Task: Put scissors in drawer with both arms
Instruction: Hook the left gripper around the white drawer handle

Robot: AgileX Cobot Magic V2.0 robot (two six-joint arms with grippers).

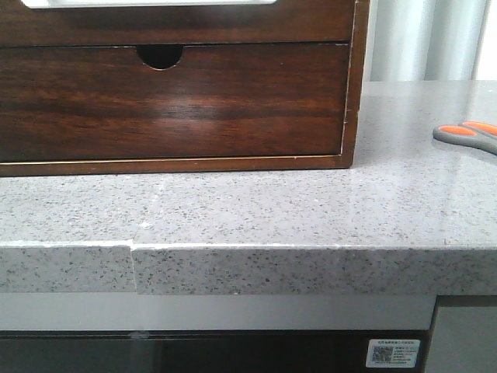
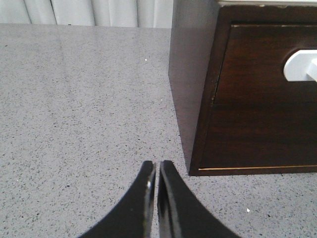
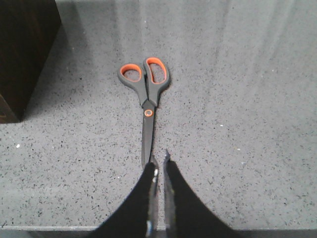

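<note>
The right gripper [image 3: 159, 166] has its two dark, tapered fingers pressed almost together with nothing between them, and it hangs directly over the blade tip of the scissors [image 3: 146, 94]. In the right wrist view the scissors' long axis runs straight out from the fingertips, blades toward the gripper, handles away. They lie closed and flat on the countertop [image 3: 237, 124], on the right side of the scene, well apart from the cabinet [image 1: 233, 101]. The front view catches only their grey and orange handles at its right edge. The right arm is clearly the nearer one.

The left gripper [image 2: 157, 171] is likewise closed and empty, its glossy black fingers poised above bare stone just beside the cabinet's near left corner.

The scissors have grey handles with bright orange loop linings, a small orange pivot and slim dark blades. The countertop is pale grey speckled stone, smooth and faintly reflective. The cabinet is glossy dark brown wood; its lower drawer [image 1: 171, 101] carries a half-round notch, and the drawer [image 1: 178, 22] above shows a strip of white along its top. Whether it stands open I cannot tell.
</note>
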